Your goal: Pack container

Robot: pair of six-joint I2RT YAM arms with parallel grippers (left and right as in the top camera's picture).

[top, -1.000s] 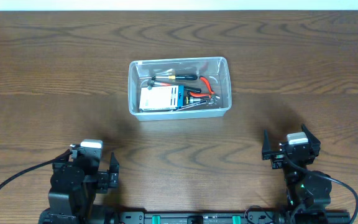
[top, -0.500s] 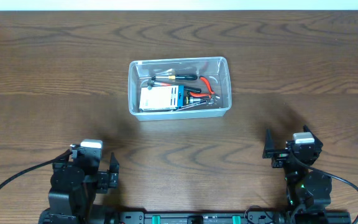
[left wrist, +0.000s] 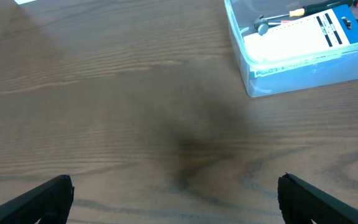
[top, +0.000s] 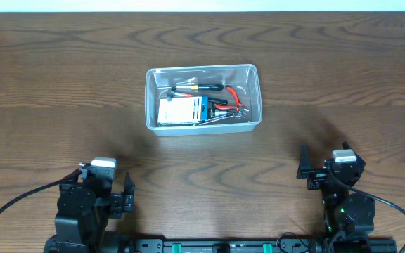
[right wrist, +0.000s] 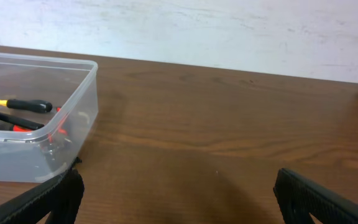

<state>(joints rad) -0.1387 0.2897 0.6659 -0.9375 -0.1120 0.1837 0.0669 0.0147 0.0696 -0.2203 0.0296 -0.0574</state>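
The clear plastic container [top: 253, 73] sits at the table's centre, holding a blue-and-white box [top: 183, 109], a black-handled screwdriver [top: 208, 87] and red-handled pliers [top: 235, 97]. It also shows in the left wrist view [left wrist: 272, 79] and the right wrist view [right wrist: 79, 106]. My left gripper [left wrist: 176, 199] is open and empty at the near left edge, well short of the container. My right gripper [right wrist: 176, 199] is open and empty at the near right edge, to the container's right.
Brown wooden table [top: 62, 77] all around. A pale wall [right wrist: 229, 31] runs behind the far edge. Arm bases and cables lie along the near edge [top: 202, 244].
The right arm has only turned slightly. The left arm and the container's contents have not moved.
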